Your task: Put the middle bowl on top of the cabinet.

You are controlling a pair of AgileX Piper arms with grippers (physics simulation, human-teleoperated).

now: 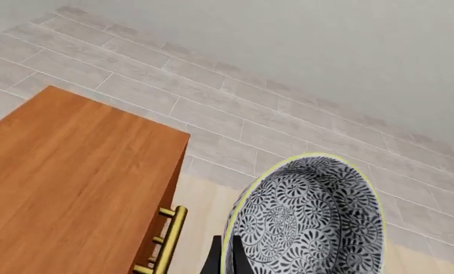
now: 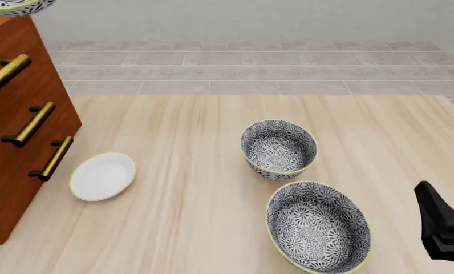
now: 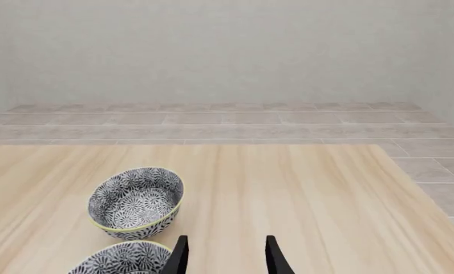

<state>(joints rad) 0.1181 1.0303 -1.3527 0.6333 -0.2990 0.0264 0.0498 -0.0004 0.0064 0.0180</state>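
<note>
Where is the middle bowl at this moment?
The middle bowl is off the table, held in the left pincer beside and above the cabinet; the front view shows only its edge at the top left, over the cabinet.

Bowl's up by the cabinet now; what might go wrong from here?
1. The patterned black-and-white bowl, pinched at its rim in the left gripper, hangs tilted beside the reddish-brown wooden cabinet's top, not over it; releasing now would probably drop it.
2. Moving sideways could knock it against the cabinet's edge.
</note>
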